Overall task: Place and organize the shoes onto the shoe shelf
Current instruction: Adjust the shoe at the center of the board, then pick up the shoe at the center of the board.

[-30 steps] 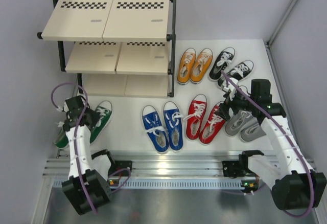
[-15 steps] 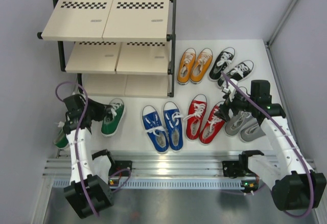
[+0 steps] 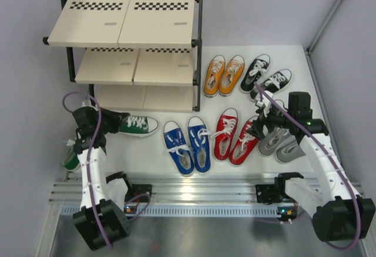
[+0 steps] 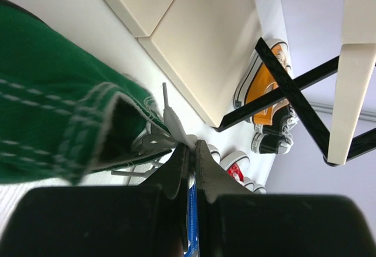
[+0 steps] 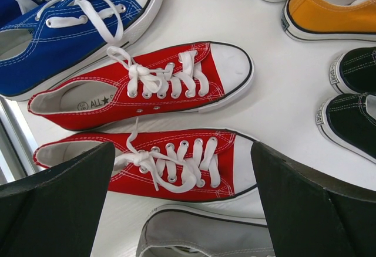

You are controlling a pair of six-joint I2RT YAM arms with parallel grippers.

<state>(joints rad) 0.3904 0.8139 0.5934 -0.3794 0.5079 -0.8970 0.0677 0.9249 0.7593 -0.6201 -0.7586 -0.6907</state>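
left arm: rises from its base at the near-left corner, links nearly upright, wrist bent so the left gripper (image 3: 111,122) points right, well above the tabletop (image 3: 150,154). its fingers (image 4: 174,175) are pinched together on the white laces of a green shoe (image 3: 136,125). the shoe hangs crosswise, toe to the right, just in front of the bottom tier of the shoe shelf (image 3: 94,28), not on any board. the second green shoe (image 3: 70,161) sits on the tabletop behind the left arm, mostly hidden.

right arm: forearm slants up and left from its base at the near-right corner; the right gripper (image 3: 262,127) hangs above the seam between the red pair (image 3: 235,135) and the grey pair (image 3: 281,142). its fingers (image 5: 59,204) are spread wide with nothing between them; the wrist view looks straight down on both red shoes lying side by side, laces tied.

other shoes on the tabletop right of the shelf:
- blue pair (image 3: 187,145), near centre, toes away from the arms
- orange pair (image 3: 224,75), beside the shelf's right post
- black pair (image 3: 267,76), right of the orange pair

all three shelf tiers show bare boards.
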